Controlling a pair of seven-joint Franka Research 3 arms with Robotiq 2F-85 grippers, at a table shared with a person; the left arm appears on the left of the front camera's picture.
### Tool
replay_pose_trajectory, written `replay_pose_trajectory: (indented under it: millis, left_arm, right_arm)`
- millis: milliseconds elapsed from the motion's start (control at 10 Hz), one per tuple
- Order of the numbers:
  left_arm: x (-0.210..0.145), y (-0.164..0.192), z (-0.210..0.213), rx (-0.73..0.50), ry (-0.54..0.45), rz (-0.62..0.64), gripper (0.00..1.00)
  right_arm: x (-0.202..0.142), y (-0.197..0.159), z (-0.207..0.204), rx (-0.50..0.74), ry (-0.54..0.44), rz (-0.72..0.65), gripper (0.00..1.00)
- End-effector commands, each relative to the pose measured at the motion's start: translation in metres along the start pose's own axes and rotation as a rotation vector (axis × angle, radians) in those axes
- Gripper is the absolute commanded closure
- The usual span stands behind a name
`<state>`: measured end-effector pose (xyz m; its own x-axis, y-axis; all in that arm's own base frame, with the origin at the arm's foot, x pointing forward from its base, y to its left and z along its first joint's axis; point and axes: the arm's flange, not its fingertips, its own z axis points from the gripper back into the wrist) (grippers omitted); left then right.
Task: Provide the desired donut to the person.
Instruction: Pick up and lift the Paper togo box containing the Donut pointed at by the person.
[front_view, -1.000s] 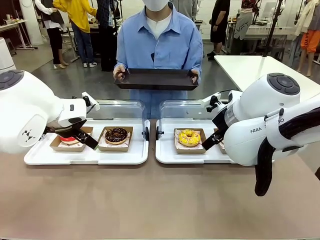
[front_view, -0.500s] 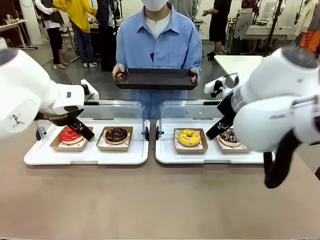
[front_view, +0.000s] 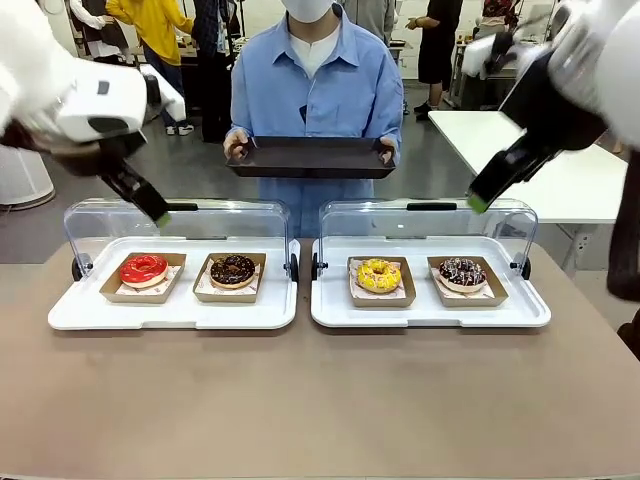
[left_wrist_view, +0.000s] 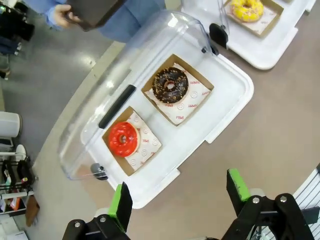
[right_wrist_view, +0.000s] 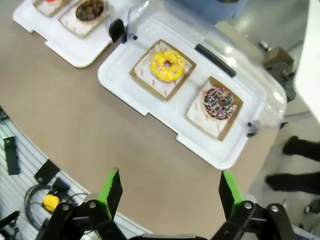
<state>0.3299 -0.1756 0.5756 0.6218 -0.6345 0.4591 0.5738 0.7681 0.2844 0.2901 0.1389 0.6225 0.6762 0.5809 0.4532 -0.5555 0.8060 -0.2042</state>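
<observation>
**Over the table, both pincers hang open and empty**

Nearest the robot, the bare brown table (front_view: 320, 400) runs across the front. Farther in, two white plastic trays lie side by side, just apart. The left white tray (front_view: 170, 318) carries a red-iced donut (front_view: 143, 268) on its left and a chocolate-glazed donut (front_view: 233, 268) on its right. The right white tray (front_view: 430, 316) carries a yellow-iced donut (front_view: 379, 274) and, to its right, a dark donut with coloured sprinkles (front_view: 462, 271). Each donut sits on printed paper in its own shallow brown cardboard box.

A clear plastic lid with a black handle stands tipped back along the far edge of each tray, the left lid (front_view: 180, 222) and the right lid (front_view: 425, 222).

Well above the left tray, the left pincer (left_wrist_view: 177, 187) looks down on the red and chocolate donuts, its green-padded fingers wide apart with nothing between them. The right pincer (right_wrist_view: 170, 177) hangs high over the right tray, likewise spread and empty.

At the far side the person in a light blue shirt (front_view: 315, 90) holds a dark rectangular serving tray (front_view: 312, 157) level, one hand (front_view: 238, 148) on each end.
</observation>
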Motion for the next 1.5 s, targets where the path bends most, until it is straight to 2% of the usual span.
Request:
replay_pose_trajectory:
  millis: [0,200,300,400,1000,1100,1200,1300,1400]
  left_arm:
    - [0.008,0.006,0.018,0.018,-0.021,0.062,0.00]
    - [0.003,0.006,0.035,0.011,-0.049,0.070,0.00]
    - [0.010,0.009,0.026,0.012,-0.035,0.033,0.00]
    - [0.010,0.009,0.026,0.012,-0.035,0.033,0.00]
    - [0.010,0.009,0.026,0.012,-0.035,0.033,0.00]
    - [0.010,0.009,0.026,0.012,-0.035,0.033,0.00]
    - [0.010,0.009,0.026,0.009,-0.035,0.037,0.00]
    - [0.005,0.031,0.029,-0.216,-0.067,0.036,0.00]
    - [-0.001,0.052,0.030,-0.370,-0.111,0.025,0.00]
  right_arm:
    - [0.000,-0.007,-0.004,-0.048,0.019,-0.059,0.00]
    - [-0.003,-0.015,-0.033,-0.021,0.067,-0.050,0.00]
    - [-0.003,-0.016,-0.045,-0.043,0.077,-0.034,0.00]
    - [-0.003,-0.013,-0.009,-0.010,0.036,-0.043,0.00]
    - [-0.003,-0.014,-0.007,-0.019,0.023,-0.043,0.00]
    - [-0.010,-0.025,-0.013,-0.018,0.038,0.018,0.00]
    - [-0.016,-0.040,-0.015,0.033,-0.033,0.096,0.00]
    - [-0.020,-0.060,-0.020,0.257,-0.111,0.167,0.00]
    - [-0.025,-0.080,-0.031,0.432,-0.172,0.221,0.00]
